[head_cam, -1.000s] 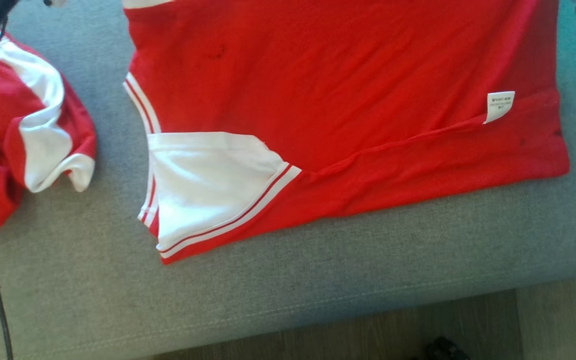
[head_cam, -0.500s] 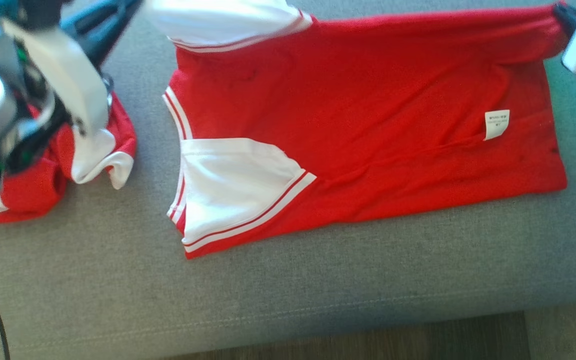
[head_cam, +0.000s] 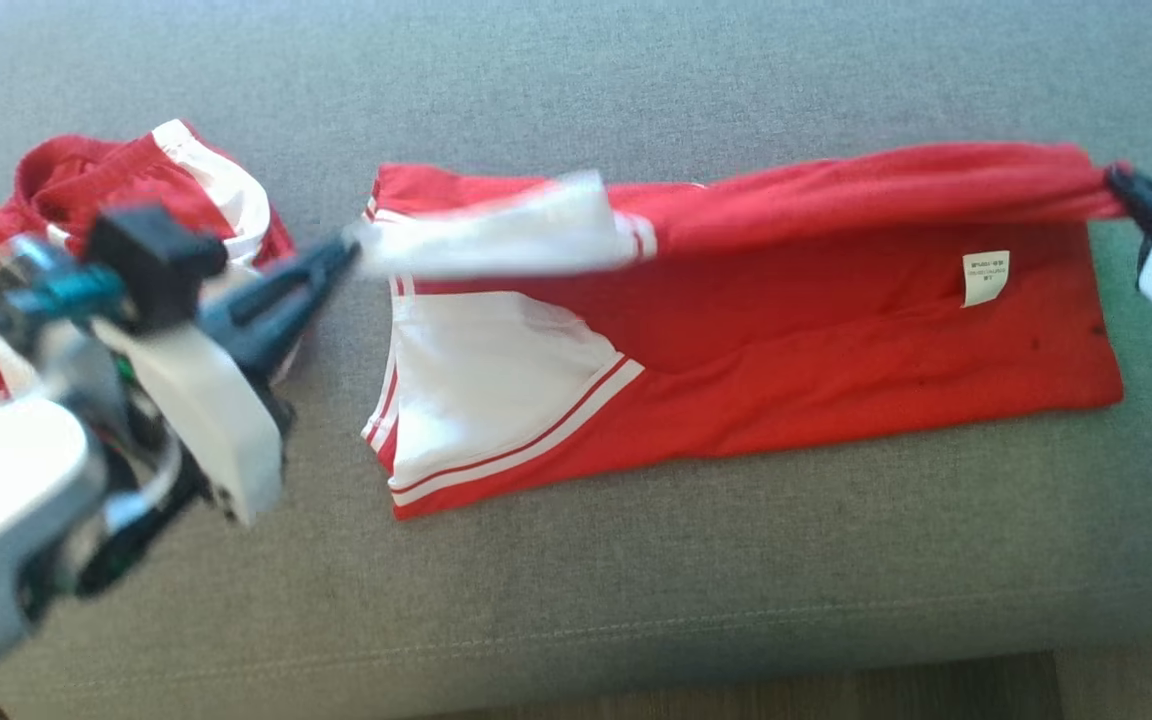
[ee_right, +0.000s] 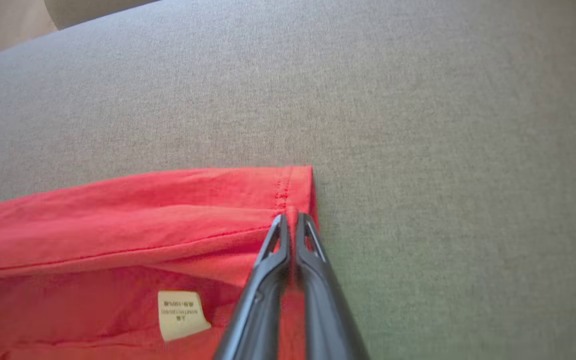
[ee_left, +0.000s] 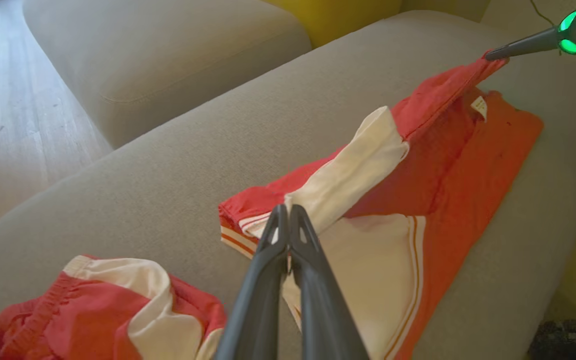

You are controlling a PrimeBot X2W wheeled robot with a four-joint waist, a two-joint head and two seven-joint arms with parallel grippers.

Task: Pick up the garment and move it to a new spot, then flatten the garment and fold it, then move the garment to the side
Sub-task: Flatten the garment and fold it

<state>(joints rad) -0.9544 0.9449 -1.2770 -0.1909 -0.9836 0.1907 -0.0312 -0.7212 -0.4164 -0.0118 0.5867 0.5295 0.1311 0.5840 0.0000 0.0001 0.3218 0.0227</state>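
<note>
The grey sofa cushion (head_cam: 636, 600) carries everything. The red garment (head_cam: 836, 340) lies across its middle, far edge lifted and stretched between two hands, so I'd say the fold is in hand. A crumpled red-and-white bundle (head_cam: 86, 180) sits at nine o'clock. The left hand (head_cam: 341, 255), clamped tight, pinches the garment's white corner. The right hand (head_cam: 1116, 185), at three o'clock, is closed just as tight on the red hem. Next, both should carry that edge level toward six o'clock, onto the near edge. A white label (head_cam: 984, 277) shows near the right hand.
</note>
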